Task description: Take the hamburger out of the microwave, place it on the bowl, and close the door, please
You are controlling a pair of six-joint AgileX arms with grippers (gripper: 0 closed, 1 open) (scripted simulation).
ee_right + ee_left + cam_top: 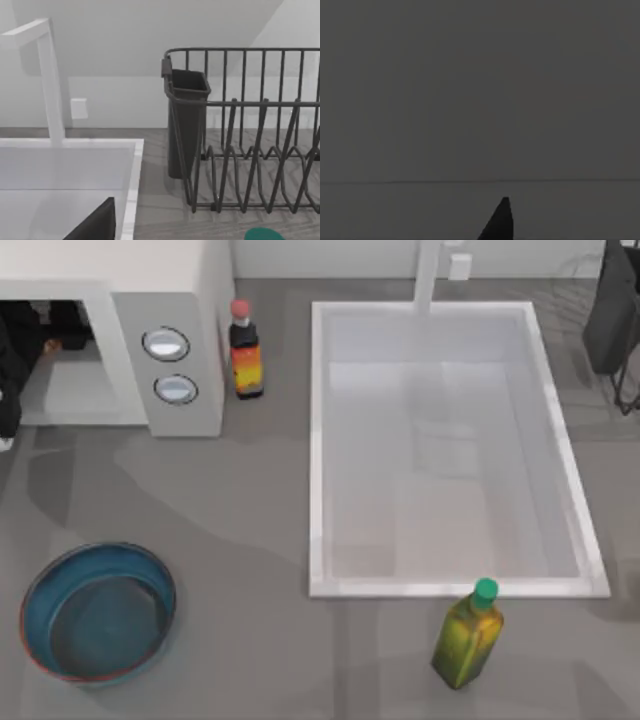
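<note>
While the left gripper (45, 335) reaches into the open mouth of the microwave (165, 300) at the far left, the left wrist view is dark, and I cannot tell whether it grips anything. I cannot place the hamburger; presumably it lies inside. A blind, shallow pinch could nudge it deeper or drop it at the lip. The bowl (40, 585) waits near left, well apart, so a loose hold may fail in transit. A wide swing could topple the sauce bottle (246, 360) just right of the microwave. The right arm (612, 310) sits parked far right; its grip I cannot tell.
</note>
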